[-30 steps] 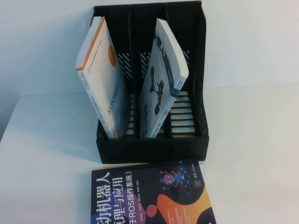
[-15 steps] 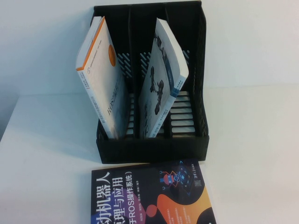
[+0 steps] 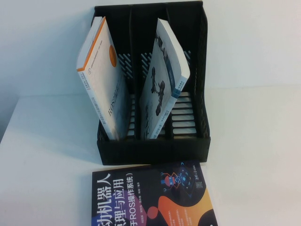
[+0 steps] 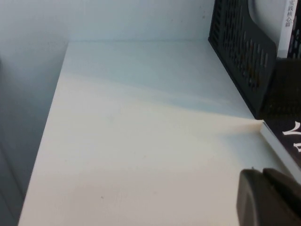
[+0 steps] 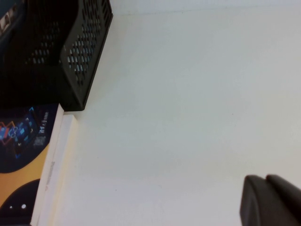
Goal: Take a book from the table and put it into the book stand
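Observation:
The thin white book (image 3: 162, 87) with grey part pictures stands tilted in the middle compartment of the black book stand (image 3: 155, 150). The stand sits on the white table (image 3: 254, 155). Neither arm shows in the high view. My left gripper (image 4: 264, 175) is shut and empty, well above the table left of the stand (image 4: 240, 52). My right gripper (image 5: 265, 181) is shut and empty over the table right of the stand (image 5: 82, 52).
A thick white book with an orange band (image 3: 101, 75) leans in the stand's left compartment. A dark book with orange-purple cover art (image 3: 150, 195) lies flat in front of the stand; it also shows in the right wrist view (image 5: 21, 155) and the left wrist view (image 4: 289, 139).

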### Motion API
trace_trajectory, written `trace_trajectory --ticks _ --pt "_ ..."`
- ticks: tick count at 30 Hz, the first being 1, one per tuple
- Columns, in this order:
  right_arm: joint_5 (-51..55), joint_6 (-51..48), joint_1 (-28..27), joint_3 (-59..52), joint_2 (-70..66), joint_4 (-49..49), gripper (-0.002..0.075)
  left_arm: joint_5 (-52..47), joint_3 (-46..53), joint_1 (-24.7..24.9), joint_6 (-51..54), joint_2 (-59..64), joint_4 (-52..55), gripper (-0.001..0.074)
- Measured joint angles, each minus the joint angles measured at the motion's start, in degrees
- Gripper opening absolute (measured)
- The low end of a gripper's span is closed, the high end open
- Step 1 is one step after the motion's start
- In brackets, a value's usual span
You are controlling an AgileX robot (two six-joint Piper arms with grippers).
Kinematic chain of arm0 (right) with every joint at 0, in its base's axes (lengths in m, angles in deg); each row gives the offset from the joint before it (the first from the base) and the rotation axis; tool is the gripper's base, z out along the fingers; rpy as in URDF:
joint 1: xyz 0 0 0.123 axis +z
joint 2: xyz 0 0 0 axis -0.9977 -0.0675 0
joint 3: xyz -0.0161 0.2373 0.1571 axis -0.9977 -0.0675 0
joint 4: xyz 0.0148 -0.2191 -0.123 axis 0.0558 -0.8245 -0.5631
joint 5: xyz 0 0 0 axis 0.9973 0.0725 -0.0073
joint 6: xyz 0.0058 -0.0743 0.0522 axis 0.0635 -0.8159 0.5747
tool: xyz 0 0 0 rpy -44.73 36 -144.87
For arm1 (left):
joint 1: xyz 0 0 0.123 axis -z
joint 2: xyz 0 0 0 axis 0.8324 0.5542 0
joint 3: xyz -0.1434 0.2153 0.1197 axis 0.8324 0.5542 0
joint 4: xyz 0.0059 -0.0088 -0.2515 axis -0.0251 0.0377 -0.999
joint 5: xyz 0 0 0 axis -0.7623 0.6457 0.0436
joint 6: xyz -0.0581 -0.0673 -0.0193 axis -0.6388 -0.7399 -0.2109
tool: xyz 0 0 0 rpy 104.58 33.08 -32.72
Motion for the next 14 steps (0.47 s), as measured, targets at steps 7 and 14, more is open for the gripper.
trace_trajectory --ticks 7,14 --pt "0.00 0.00 0.00 0.00 0.00 0.00 0.0003 0.00 0.00 0.00 2.36 0.00 0.00 -0.0004" --pt "0.00 0.00 0.00 0.00 0.00 0.00 0.0003 0.00 0.00 0.00 2.48 0.00 0.00 -0.0004"
